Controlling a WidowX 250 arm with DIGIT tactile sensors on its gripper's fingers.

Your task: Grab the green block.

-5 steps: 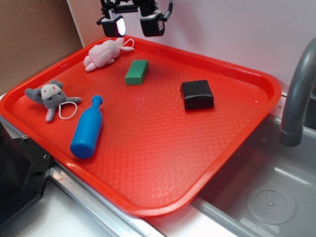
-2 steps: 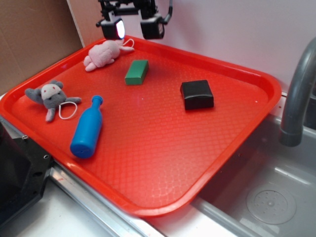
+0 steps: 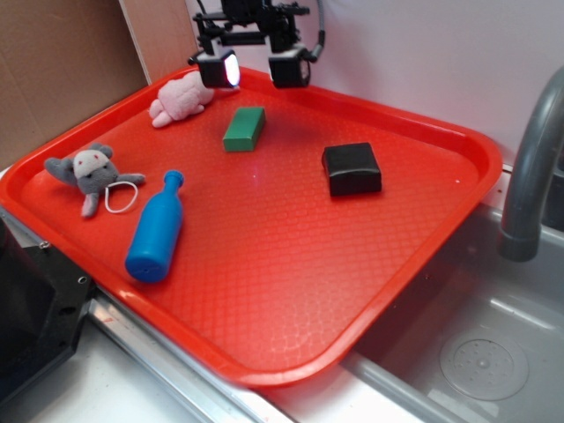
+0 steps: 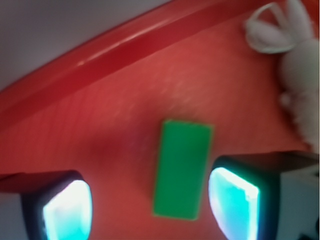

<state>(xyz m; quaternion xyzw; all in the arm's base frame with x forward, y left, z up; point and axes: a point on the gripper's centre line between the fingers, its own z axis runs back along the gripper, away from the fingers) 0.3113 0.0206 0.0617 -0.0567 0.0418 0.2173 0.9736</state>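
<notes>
Green block [image 3: 244, 129] lies flat near tray's [image 3: 458, 141] far rim, bare floor all round; gripper [image 3: 256, 69] hovers above, fingers spread.

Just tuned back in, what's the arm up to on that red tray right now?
The gripper hangs open above the far side of the red tray, over the green block, which lies flat and untouched. In the wrist view the block sits between the fingers, closer to one pad. Nothing is held. A pink plush, grey plush, blue bottle and black box lie elsewhere on the tray.
</notes>
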